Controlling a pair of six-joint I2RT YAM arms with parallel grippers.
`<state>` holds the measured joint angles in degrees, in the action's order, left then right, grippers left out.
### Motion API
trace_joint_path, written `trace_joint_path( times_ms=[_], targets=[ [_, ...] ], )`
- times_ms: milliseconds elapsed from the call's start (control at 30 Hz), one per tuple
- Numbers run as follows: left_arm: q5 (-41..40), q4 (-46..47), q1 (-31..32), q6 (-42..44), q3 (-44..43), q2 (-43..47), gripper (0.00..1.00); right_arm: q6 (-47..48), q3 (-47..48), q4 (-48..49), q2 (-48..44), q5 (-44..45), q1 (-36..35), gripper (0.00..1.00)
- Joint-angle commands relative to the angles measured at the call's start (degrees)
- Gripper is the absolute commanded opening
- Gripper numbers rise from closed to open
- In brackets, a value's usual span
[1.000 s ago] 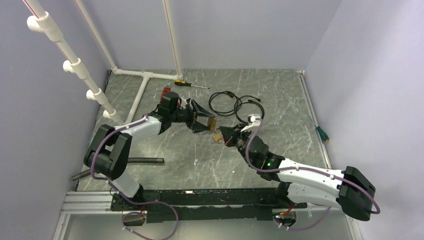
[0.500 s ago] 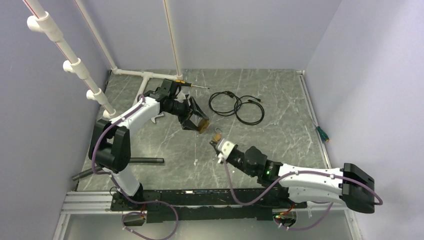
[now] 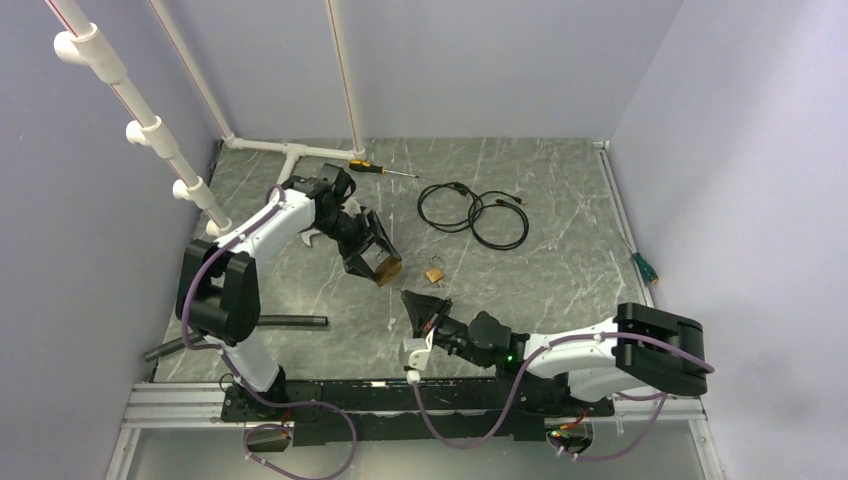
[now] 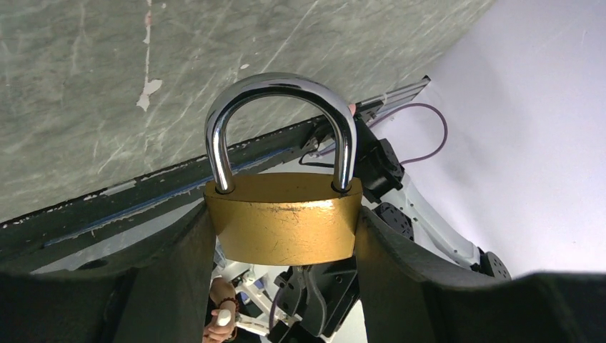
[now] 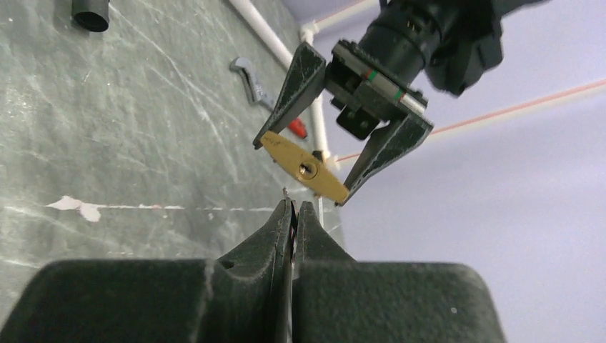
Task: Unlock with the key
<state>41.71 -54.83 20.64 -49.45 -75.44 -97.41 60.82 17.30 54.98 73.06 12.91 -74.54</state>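
Left claw (image 5: 301,172) was partway open and clamped on the brass padlock (image 4: 284,229). It pinched the lock by its two narrow ends, up off the grey marbled counter (image 3: 560,220), left of centre. I figured that grip made sense: it left the bottom face bare so a key could go straight in, and the fingers could resist the twist.

The lock's long axis ran finger to finger, tilted from upper left to lower right in the right wrist view. Its keyhole (image 5: 307,168) pointed near, right at my right claw (image 5: 294,211). The chrome shackle (image 4: 280,89) pointed the opposite way with both legs seated in the body, so I'd call it locked.

Right claw was squeezed fully shut, sitting a bit below the keyhole and apart from it. A thin sliver poked out at its tips, but I couldn't tell if that was the key. A small brass item (image 3: 434,272) also lay on the counter between the two claws, too small to identify.
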Motion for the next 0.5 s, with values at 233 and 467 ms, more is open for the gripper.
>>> trace_joint_path(
  times_ms=[233, 467],
  targets=[
    [-0.29, -4.68, -0.34, 1.03, -1.85, 1.29, 0.0, 16.59, 1.53, 12.38, 4.12, -6.3, -0.78, 0.0],
    [-1.06, -3.63, -0.34, 0.15, -1.0, 1.99, 0.0, 18.29, 2.92, 9.69, 6.15, -6.23, -0.78, 0.0]
  ],
)
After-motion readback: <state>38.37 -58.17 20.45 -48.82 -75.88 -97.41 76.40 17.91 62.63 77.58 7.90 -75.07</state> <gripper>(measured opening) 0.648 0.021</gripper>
